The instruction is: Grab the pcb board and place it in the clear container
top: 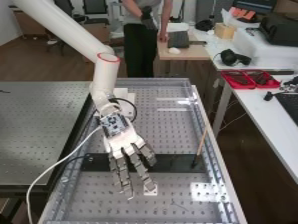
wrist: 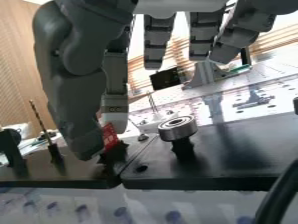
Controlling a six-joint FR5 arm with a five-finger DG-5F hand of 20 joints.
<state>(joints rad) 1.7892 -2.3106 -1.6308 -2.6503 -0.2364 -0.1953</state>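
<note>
Red pcb board (wrist: 110, 136) on black holder (wrist: 115, 152), partly behind fingertip (wrist: 85, 144) — probably light, stiff, fragile; pinch by edges. Hand (top: 123, 141) mostly closed, thumb and finger at the board. Count: one board, one bearing (wrist: 177, 128) — on peg (wrist: 182, 146), one slim stick (wrist: 42, 121), two black slabs (wrist: 226, 155).

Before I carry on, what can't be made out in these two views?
- Small red piece: wrist view; the robot's dark grey hand covers part of it.
- Long flat black plate: high view; the hand hides part of it.
- Thick curved black cable: wrist view; cut off by the picture's edge.
- Thin green strip: wrist view; too small to identify.
</note>
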